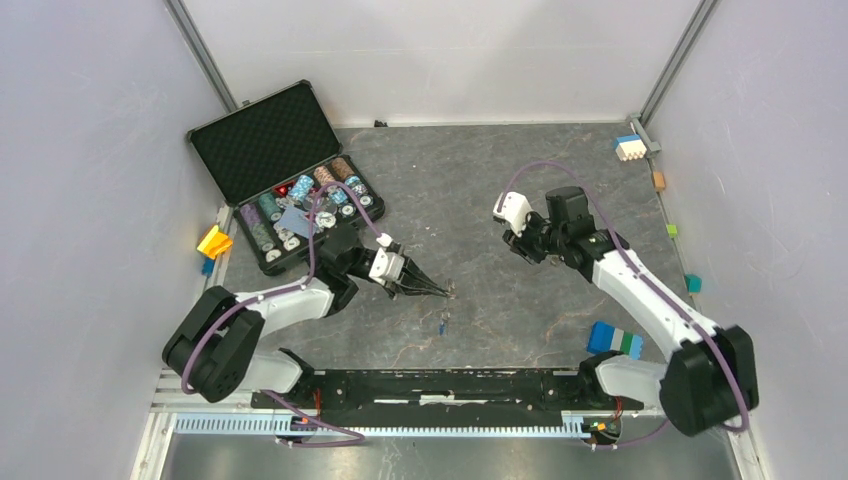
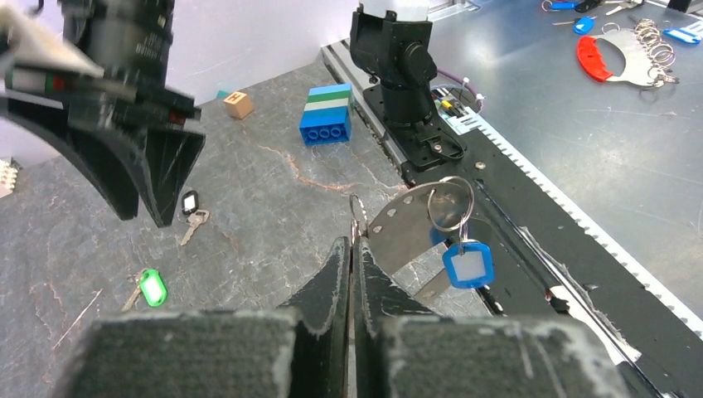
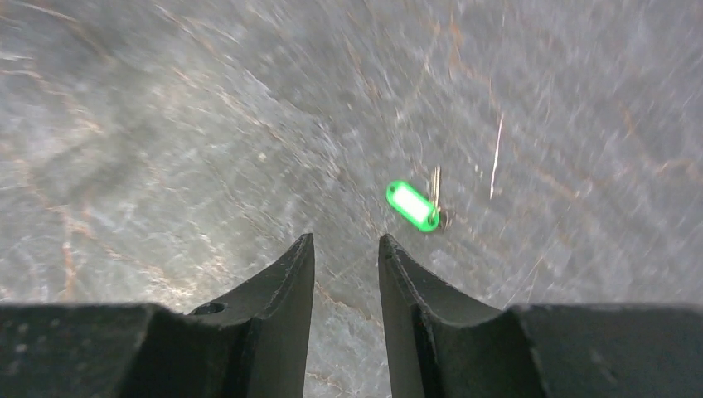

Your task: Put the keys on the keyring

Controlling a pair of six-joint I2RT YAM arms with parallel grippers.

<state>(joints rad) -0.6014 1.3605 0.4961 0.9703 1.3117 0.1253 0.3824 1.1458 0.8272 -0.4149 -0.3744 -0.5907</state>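
Grey veined tabletop (image 1: pixel 480 180) — green-tagged key (image 3: pixel 412 206) — lilac walls (image 1: pixel 90 150)

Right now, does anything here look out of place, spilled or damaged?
Nothing looks damaged or spilled. The green-tagged metal key and the black-tagged key lie loose on the grey table; the blue-tagged one hangs from the thin metal keyring pinched in the left gripper. Only the right wrist view is blurred.

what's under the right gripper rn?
Green-tagged key lies on the table below the open right gripper, slightly off its gap. Black-tagged key lies by the fingertips; the right wrist view does not show it.
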